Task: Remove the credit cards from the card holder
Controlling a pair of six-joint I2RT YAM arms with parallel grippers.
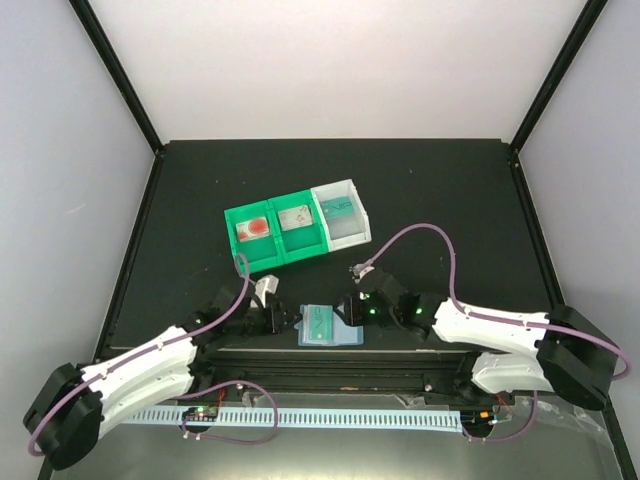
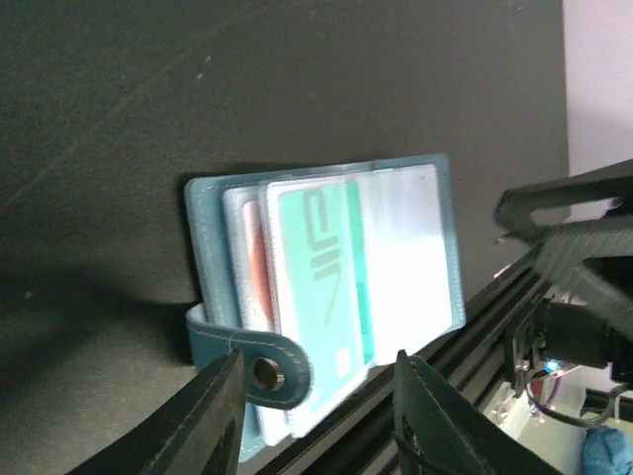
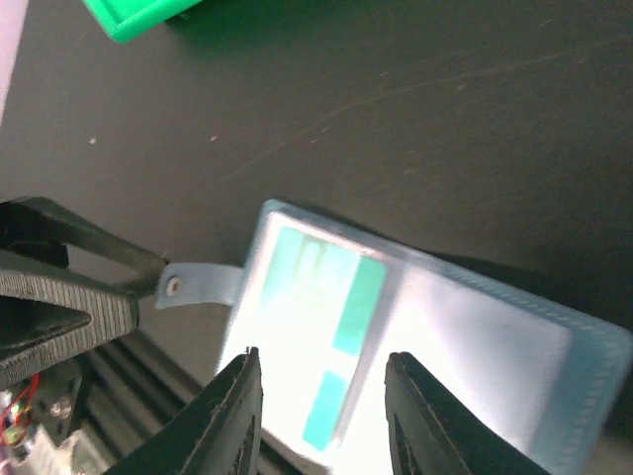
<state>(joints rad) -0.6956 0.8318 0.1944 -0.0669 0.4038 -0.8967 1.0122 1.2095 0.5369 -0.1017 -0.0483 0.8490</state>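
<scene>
light-blue see-through plastic makes up the card holder (image 1: 328, 326), which lies flat on the black table (image 1: 440, 200) between the two grippers, right at the table's near edge by a black rail (image 1: 330, 358). a teal card (image 2: 326, 277) with darker lettering sits in its front clear pocket. behind it a second leaf shows a reddish patch (image 2: 253, 277); what that patch belongs to i cannot tell. a darker blue strap (image 2: 259, 368) with a round snap curls off the end of the holder nearest the left gripper (image 2: 316, 401).

the left gripper's fingers (image 2: 213, 416) stand apart with the strap and that end of the holder between them; whether they press on it i cannot tell. the right gripper (image 3: 321, 391) is at the holder's other side, its fingers (image 3: 235, 406) apart over the edge of the pocket with the teal card. here too i cannot tell if they touch it. in the right wrist view the left gripper's dark finger ends just beside the strap's tip.

well beyond both grippers, farther up the table, two green bins (image 1: 272, 235) and a white bin (image 1: 342, 212) stand in a touching row, each with a flat card-like thing inside.
</scene>
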